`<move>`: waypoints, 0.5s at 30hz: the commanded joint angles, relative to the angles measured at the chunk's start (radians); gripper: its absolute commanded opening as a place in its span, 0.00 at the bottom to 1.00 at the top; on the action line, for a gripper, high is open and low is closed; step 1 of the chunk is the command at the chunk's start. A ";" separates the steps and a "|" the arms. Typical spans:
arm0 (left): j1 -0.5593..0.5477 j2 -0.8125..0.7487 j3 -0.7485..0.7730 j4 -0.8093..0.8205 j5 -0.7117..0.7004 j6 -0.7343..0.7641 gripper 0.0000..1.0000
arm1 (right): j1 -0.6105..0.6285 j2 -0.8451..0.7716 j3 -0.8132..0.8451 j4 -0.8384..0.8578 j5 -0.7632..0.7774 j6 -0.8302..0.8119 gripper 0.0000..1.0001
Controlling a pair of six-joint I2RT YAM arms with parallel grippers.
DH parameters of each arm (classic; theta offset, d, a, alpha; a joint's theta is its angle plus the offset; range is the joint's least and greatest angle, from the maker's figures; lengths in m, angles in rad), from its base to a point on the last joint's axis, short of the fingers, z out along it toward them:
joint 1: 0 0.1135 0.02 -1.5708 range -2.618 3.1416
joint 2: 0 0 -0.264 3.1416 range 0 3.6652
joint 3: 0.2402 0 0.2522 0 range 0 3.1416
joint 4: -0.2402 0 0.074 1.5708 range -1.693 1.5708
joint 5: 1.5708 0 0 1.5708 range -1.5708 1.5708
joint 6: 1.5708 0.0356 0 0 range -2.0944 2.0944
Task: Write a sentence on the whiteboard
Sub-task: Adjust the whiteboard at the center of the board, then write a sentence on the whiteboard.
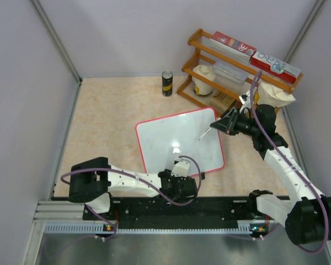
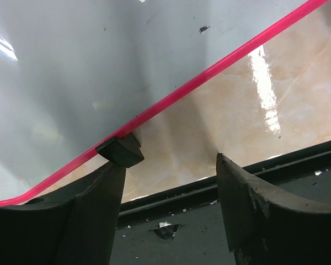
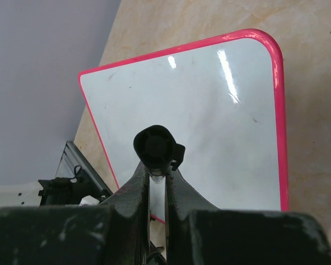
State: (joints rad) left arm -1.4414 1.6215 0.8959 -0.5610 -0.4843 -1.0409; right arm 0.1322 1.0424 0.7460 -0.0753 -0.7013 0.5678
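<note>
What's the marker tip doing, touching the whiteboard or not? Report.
Cannot tell. Top external view puts the marker tip over the whiteboard, height unclear; the right wrist view sees the marker end-on, hiding its tip.

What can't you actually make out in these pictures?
- Tip of the marker: in the right wrist view it is hidden behind the marker's own black end. In the top view it is too small to tell whether it touches the whiteboard.
- Near edge of the whiteboard: top view, partly covered by the left gripper.
- Rest of the whiteboard: left wrist view, cut off by the frame.
- Labels on the boxes on the rack: top view, too small to read.
</note>
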 commanded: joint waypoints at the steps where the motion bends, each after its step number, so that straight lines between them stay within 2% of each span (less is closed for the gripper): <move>1: -0.002 -0.054 -0.012 0.084 0.009 0.006 0.70 | -0.008 -0.028 0.044 0.012 -0.004 -0.011 0.00; 7: -0.007 -0.176 -0.020 -0.014 0.024 0.022 0.70 | -0.006 -0.041 0.062 0.002 -0.010 -0.013 0.00; 15: -0.007 -0.362 -0.031 0.049 0.133 0.206 0.73 | -0.006 -0.067 0.079 -0.001 -0.013 -0.016 0.00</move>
State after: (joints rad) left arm -1.4429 1.3361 0.8703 -0.5568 -0.4114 -0.9455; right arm 0.1322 1.0134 0.7673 -0.0975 -0.7033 0.5678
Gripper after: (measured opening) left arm 0.710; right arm 0.055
